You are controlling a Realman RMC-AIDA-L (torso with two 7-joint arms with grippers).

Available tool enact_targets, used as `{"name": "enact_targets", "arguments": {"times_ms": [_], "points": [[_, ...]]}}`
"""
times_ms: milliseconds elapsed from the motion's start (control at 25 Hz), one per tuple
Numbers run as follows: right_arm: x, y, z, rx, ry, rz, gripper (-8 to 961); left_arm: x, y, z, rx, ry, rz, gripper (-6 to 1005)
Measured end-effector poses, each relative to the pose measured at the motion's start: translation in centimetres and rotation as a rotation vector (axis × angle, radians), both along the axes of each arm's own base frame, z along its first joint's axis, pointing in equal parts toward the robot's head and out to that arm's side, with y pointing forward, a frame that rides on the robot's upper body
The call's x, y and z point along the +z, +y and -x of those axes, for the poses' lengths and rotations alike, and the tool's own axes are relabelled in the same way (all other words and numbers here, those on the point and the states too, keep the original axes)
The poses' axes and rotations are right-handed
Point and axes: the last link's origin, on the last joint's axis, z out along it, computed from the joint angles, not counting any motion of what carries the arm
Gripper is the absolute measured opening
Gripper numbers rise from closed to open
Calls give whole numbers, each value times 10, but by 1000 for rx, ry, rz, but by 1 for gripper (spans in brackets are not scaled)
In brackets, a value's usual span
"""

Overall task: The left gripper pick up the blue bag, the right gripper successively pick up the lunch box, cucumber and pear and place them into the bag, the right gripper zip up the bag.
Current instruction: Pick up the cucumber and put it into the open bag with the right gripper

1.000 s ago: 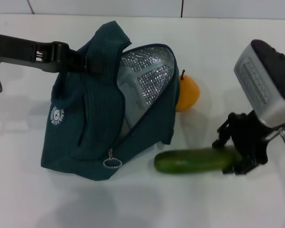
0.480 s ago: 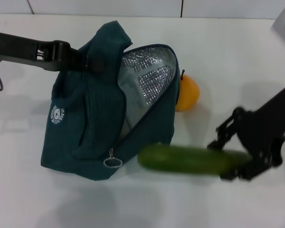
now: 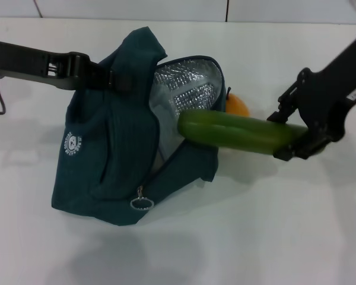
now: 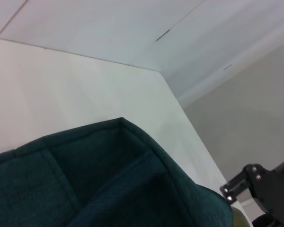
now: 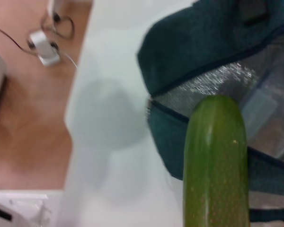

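Currently: cucumber leg of the packing, judged under way.
Left gripper (image 3: pixel 110 78): clamped on the upper fabric of the blue bag (image 3: pixel 115 154), holding its mouth up and open; foil lining (image 3: pixel 187 89) exposed.
Right gripper (image 3: pixel 293 136): closed on one end of the cucumber (image 3: pixel 237 130), carried clear of the table (image 3: pixel 273 237).
Cucumber position: roughly level, free end over the bag's open rim, not yet inside; right wrist view shows that tip pointing at the foil.
Pear (image 3: pixel 236 105): on the table just beside the bag, mostly hidden behind the cucumber.
Lunch box: a pale shape inside the bag may be it; cannot tell.
Handling, cucumber: stiff, glossy skin, likely slippery; an end grip leaves a long overhang, so it may droop or twist. A hold nearer the middle would be steadier.
Handling, bag: soft cloth, sags unless held; rim could catch the tip.
Handling, pear: rounded, may roll; take it across the widest part.
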Motion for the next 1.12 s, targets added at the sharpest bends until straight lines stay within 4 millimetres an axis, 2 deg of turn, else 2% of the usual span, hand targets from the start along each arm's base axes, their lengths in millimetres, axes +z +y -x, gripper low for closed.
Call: {"name": "enact_targets", "arguments": {"times_ms": [160, 520, 840, 1120], "points": [[-11, 5, 15, 32, -66, -3, 560, 0, 1, -1, -4, -2, -1, 39], [-33, 12, 31, 82, -89, 0, 559, -3, 5, -11, -33, -9, 2, 40], [-49, 12, 52, 138, -29, 15, 559, -4, 5, -11, -36, -6, -3, 39], [-62, 11, 58, 168, 7, 20, 559, -5, 5, -11, -41, -6, -3, 39]]}}
